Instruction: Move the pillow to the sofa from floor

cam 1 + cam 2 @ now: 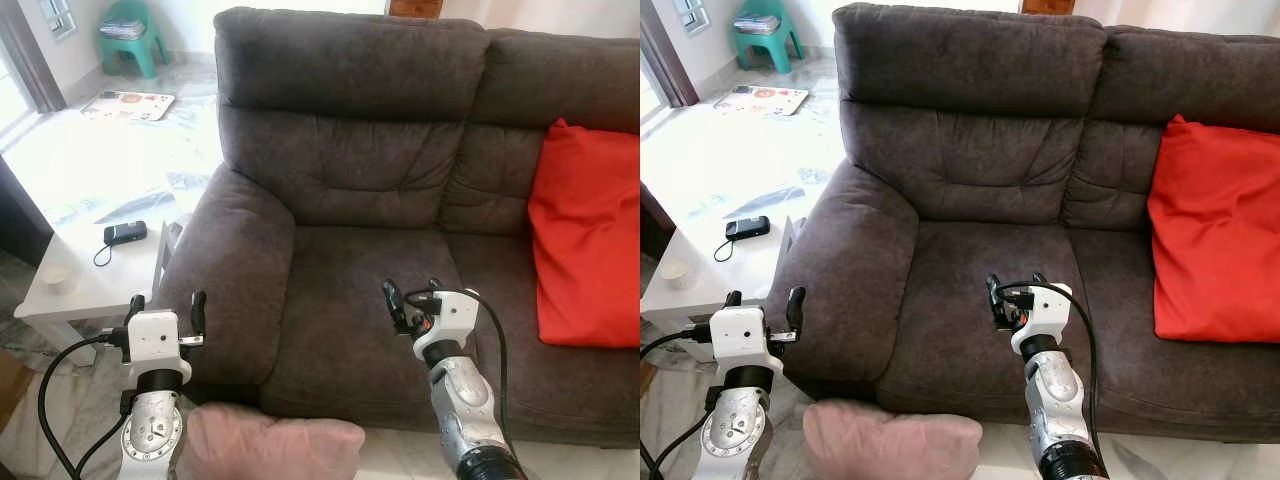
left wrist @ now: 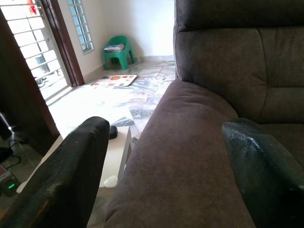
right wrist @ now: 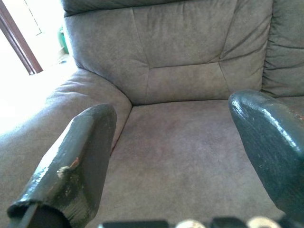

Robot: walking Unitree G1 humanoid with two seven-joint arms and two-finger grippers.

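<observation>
A pink pillow (image 1: 270, 443) lies at the very bottom of the head views, in front of the dark brown sofa (image 1: 350, 180), between my two arms. My left gripper (image 1: 166, 308) stands open beside the sofa's left armrest (image 2: 190, 156), holding nothing. My right gripper (image 1: 413, 293) is raised over the left seat cushion (image 3: 190, 152), open and empty. A red pillow (image 1: 590, 240) leans on the sofa's right seat against the backrest.
A low white table (image 1: 90, 270) stands left of the sofa with a black device (image 1: 125, 233) and a small cup (image 1: 56, 277) on it. A green stool (image 1: 130, 35) sits far back on the tiled floor, near a flat mat (image 1: 128, 104).
</observation>
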